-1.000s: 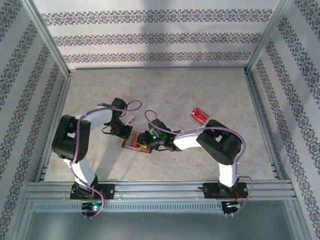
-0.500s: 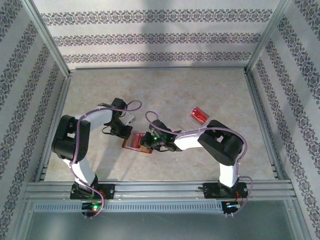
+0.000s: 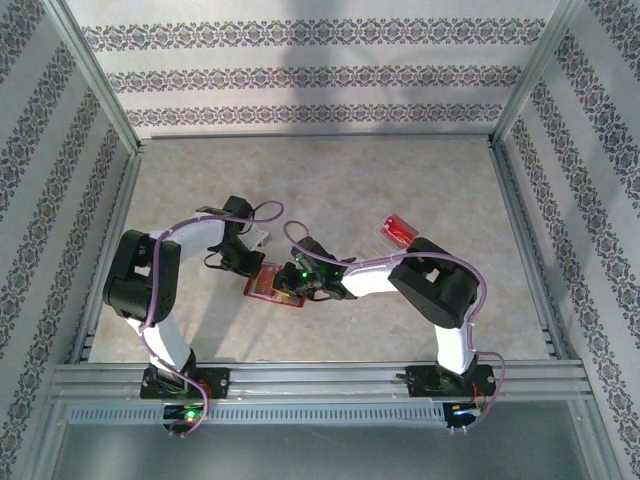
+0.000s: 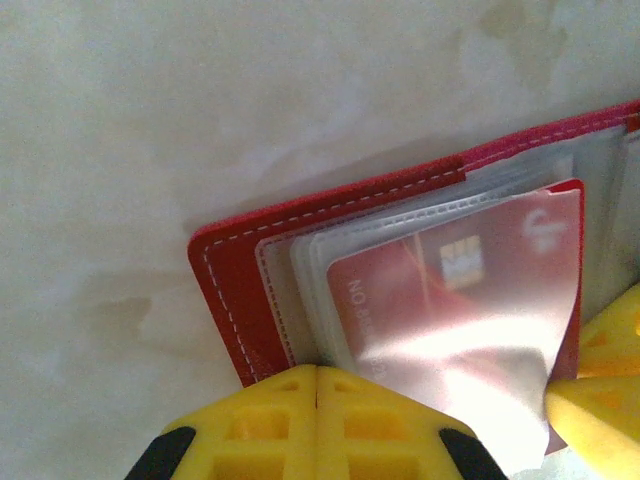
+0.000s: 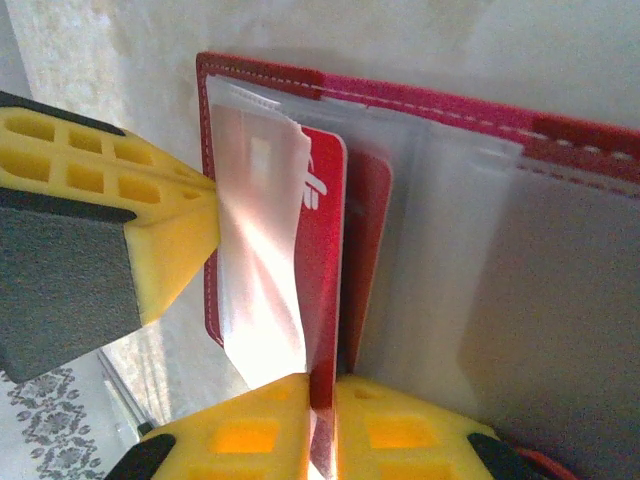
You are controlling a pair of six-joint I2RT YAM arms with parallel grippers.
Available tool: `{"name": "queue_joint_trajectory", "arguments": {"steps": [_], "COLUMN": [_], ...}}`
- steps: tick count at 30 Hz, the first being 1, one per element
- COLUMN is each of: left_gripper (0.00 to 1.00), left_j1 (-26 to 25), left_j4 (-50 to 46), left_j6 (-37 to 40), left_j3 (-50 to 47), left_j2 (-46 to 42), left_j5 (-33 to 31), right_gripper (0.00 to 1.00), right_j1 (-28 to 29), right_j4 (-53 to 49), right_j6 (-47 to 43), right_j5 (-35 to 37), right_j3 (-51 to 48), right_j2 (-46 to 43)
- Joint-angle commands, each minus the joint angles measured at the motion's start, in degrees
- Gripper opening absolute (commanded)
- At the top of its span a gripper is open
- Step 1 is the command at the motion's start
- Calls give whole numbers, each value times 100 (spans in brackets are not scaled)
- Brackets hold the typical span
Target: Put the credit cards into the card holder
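Observation:
The red card holder lies open on the table between my two arms, its clear sleeves facing up. My right gripper is partly open around a red credit card on edge, its far end inside a clear sleeve of the card holder. In the left wrist view the same credit card, with a gold chip, shows through the glossy sleeve. My left gripper is shut, its tips resting on the card holder's sleeve edge, close to the right gripper. The left gripper sits at the holder's far left corner.
A clear plastic tray with another red card in it stands to the right of the grippers, near my right arm's elbow. Metal rails and patterned walls border the table on all sides.
My right gripper has shifted slightly left over the card holder with the card in it. The left arm has stayed in place.

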Motion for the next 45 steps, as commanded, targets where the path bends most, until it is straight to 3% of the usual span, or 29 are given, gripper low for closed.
{"name": "queue_joint_trajectory", "arguments": {"steps": [1,14,26,39,45], "left_gripper": [3,3,2,0,0], "left_j1": [-114,-110,8,-1,-4], "left_j4": [-82,-242,-72,57,88], "left_j6": [10,2,118,40,35], "left_j3": [-68,134,-94,-275,-309], "left_j2": [-48,-234,-109,-116,-126], "left_j5": [50,-198,-602,-366,-309], "right_gripper": [15,19,10,3,6], "right_j1": [71,141,105,115,126], "right_j4": [-150,-322,-217,-25,-75], "right_j6": [-43,-294,-239,-120,-109], "right_j5": [-16,-36,-69,-197,-282], "right_j3": [-24,30,53,221,357], "right_j2": [25,-128,-25,170,287]}}
